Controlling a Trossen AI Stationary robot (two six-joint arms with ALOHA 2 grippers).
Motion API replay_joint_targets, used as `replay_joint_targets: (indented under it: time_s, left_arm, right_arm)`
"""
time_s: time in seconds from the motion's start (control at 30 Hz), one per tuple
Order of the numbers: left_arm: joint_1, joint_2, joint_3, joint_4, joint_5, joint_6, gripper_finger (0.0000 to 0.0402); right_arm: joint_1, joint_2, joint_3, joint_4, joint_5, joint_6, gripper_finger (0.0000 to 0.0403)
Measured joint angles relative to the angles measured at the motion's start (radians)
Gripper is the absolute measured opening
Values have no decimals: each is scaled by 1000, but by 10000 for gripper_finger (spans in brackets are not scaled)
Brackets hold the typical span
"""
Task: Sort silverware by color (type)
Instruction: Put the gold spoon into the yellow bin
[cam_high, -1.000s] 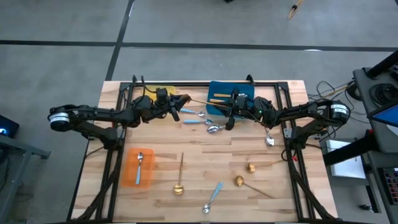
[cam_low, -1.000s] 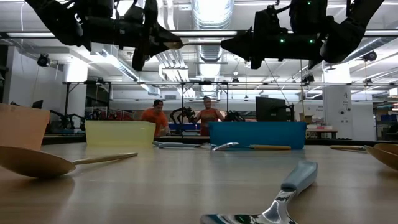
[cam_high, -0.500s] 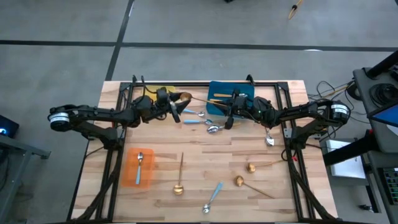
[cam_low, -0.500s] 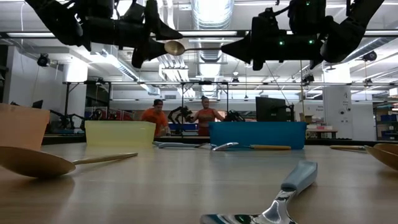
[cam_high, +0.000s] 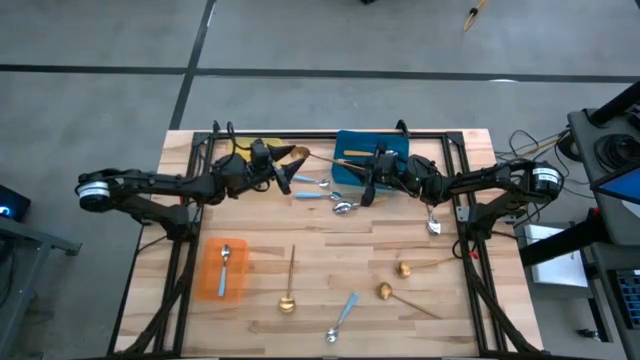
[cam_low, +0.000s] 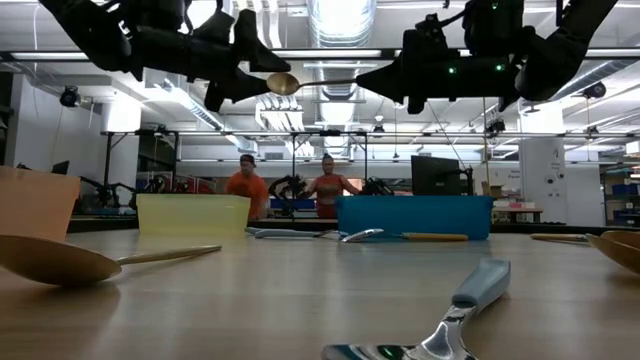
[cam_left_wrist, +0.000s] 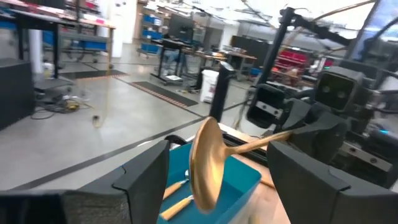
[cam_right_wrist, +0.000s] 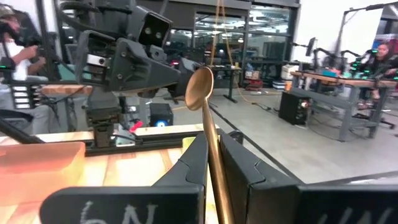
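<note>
A gold spoon (cam_high: 325, 161) hangs level above the table's far middle, between my two arms. My right gripper (cam_high: 366, 178) is shut on its handle. The bowl (cam_left_wrist: 208, 163) stands between the fingers of my open left gripper (cam_high: 285, 168), apart from both of them. On the table lie more of the silverware: blue-handled spoons (cam_high: 312, 196) near the far middle, another (cam_high: 342, 316) at the near edge, and gold spoons (cam_high: 288, 292) (cam_high: 403, 268). My right gripper pinches the gold spoon's thin handle (cam_right_wrist: 216, 163) between its two fingers, at the end away from the bowl. The fingers come level from the table's right and lie along the handle. The spoon is lifted clear and sticks out level toward the left arm, bowl (cam_low: 282, 83) foremost.
A blue tray (cam_high: 392, 146) holding an orange-handled spoon stands at the far edge, and a yellow tray (cam_high: 246, 147) lies partly under the left arm. An orange tray (cam_high: 212, 278) with one spoon sits near left. People stand in the room beyond.
My left gripper has opened and let go of the gold spoon's bowl, rolling a little at the wrist. The spoon stays level in the air, held by the right gripper, its bowl now showing between the left fingers.
</note>
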Motion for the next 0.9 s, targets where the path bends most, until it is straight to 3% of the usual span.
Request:
replay_joint_targets:
  time_s: [0.4,0.6,0.8,0.9]
  left_arm:
    - [10,-55,0,-86,-61,36,249]
    - [-23,-43,39,-81,14,53,235]
    - [-130,11,145,-102,17,230,223]
    - [-180,63,220,-194,-50,328,221]
  right_arm:
    - [1,0,0,-23,61,-35,13]
    - [-1,0,8,-68,109,-36,13]
    - [-3,0,73,-234,115,-37,13]
    - [-3,0,101,-306,115,-34,13]
